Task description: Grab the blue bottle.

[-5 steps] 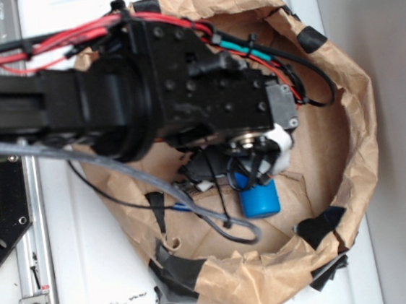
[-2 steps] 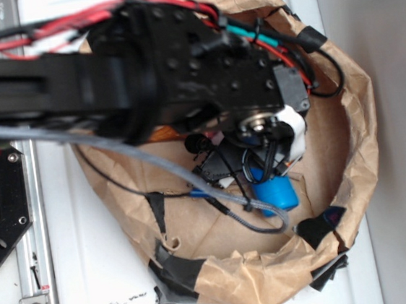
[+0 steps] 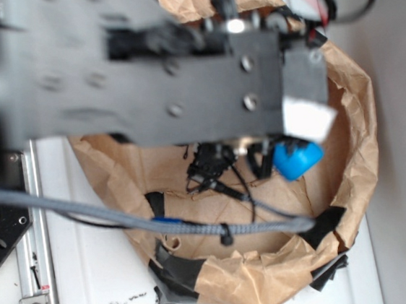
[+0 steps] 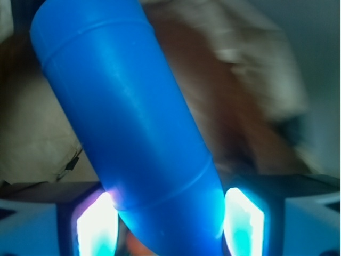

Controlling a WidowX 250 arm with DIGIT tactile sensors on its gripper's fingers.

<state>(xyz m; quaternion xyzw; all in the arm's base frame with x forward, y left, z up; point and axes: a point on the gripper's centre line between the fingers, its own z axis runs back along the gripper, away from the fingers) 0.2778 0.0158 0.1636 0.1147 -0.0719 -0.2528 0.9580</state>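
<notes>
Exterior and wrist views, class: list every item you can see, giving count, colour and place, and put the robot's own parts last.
blue bottle: one, bright blue, held between the gripper's fingers, tilted; its end shows under the arm in the exterior view.
paper basin: one, brown, crumpled, on the white surface, ringing the bottle.
tape patches: several, black, on the basin's rim.
white surface: one, white, under the basin.
cable: one, grey, across the basin.
arm: one, black, blurred, above the basin.
gripper: one, closed on the bottle.

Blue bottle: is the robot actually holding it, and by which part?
Yes. The tool grips the blue bottle near its lower, narrower end, one finger on each side; the wide body sticks out, tilted.
</notes>
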